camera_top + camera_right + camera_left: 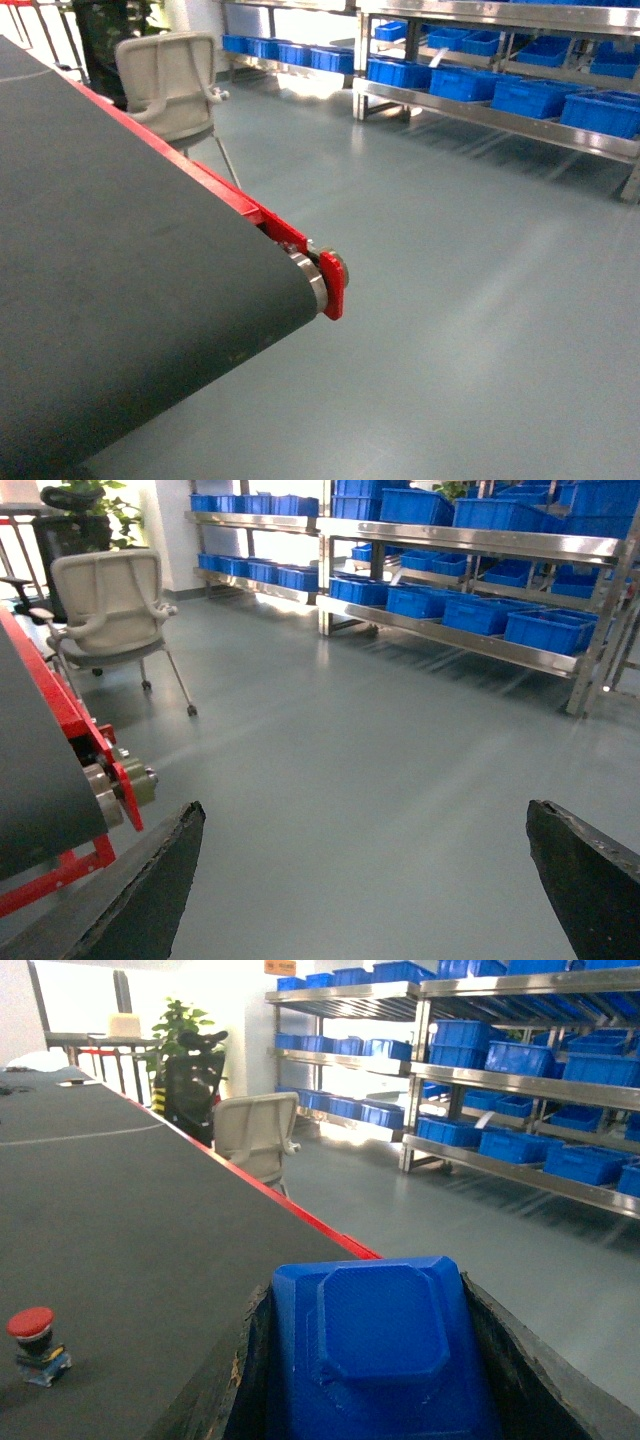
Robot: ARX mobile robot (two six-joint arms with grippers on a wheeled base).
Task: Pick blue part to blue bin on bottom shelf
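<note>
Blue part clenched in my left jaws, right jaws spread empty; bottom shelf, upper right, unreached

Btm shelf w/ blue bins

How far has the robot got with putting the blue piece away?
The pick looks done: the left claw holds the blue part. The right claw is open and empty. Left: cross the floor to the bottom shelf and drop it in a blue bin.
</note>
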